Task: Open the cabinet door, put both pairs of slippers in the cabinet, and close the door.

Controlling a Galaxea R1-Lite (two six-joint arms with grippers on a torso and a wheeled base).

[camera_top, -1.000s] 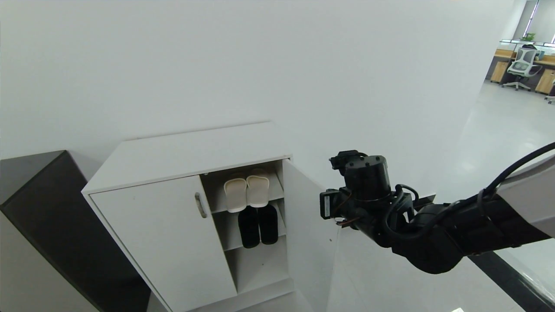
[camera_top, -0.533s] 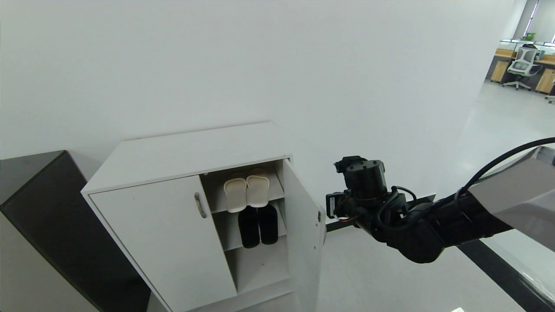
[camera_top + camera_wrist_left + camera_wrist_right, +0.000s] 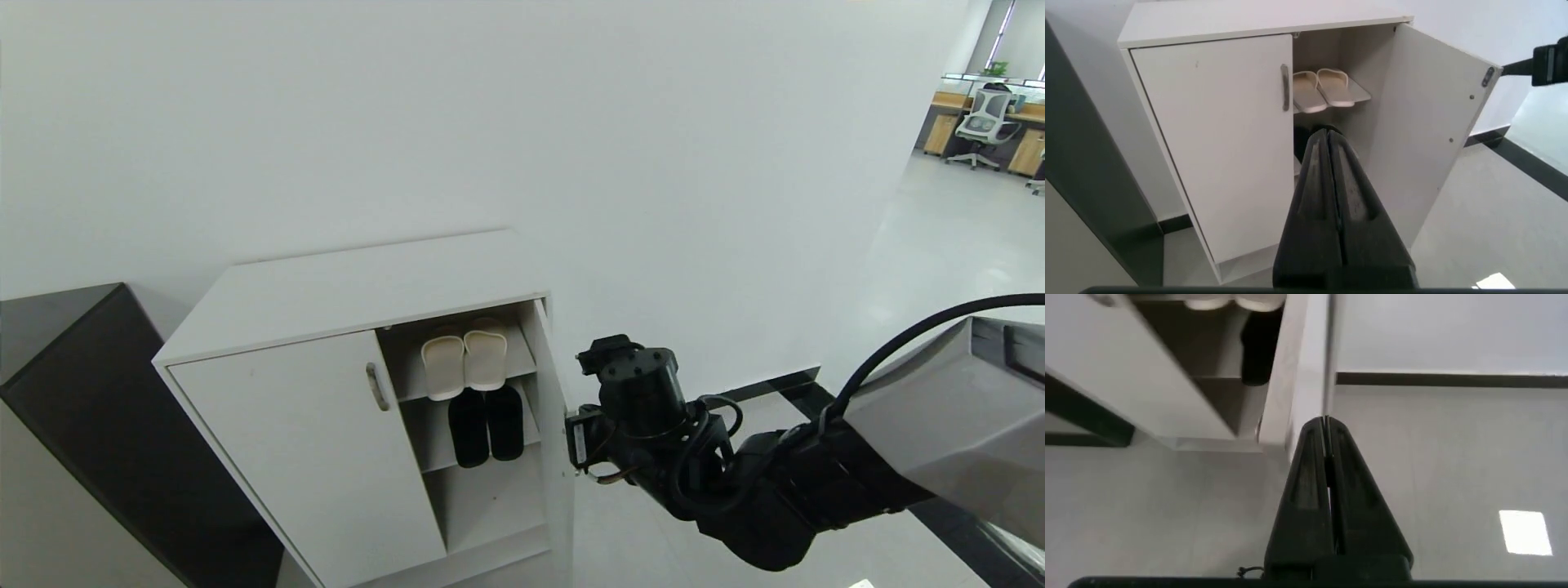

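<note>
Cabinet door [image 3: 557, 408]: the right one, standing open, swung out from its hinges on the cabinet's right side. Its long axis is running upright, and its free edge is pointing out into the room toward the robot, so the head view is catching it nearly edge-on.

Right gripper [image 3: 1327, 429]: sitting on the outer side of this door, near its top. Its fingers are pressed together with nothing between them, and the tip is lying against the door near the free edge. Seen from the left wrist [image 3: 1515, 69], it is coming in from the side with its tip at the door's outer face.

White slippers [image 3: 465, 363]: lying side by side on the upper shelf inside the open compartment, long axes running front to back.

Black slippers [image 3: 487, 425]: lying on the shelf directly below, also side by side and lined up the same way. Both pairs are well apart from either gripper.

Left gripper [image 3: 1328, 139]: clenched and empty, hanging in front of the cabinet [image 3: 351, 286] and apart from it, pointing toward the inner edge of the left door [image 3: 310, 449].

The left door is sitting closed, its handle [image 3: 377, 386] running upright.

A dark-framed piece of furniture is standing beside the cabinet's left side.
</note>
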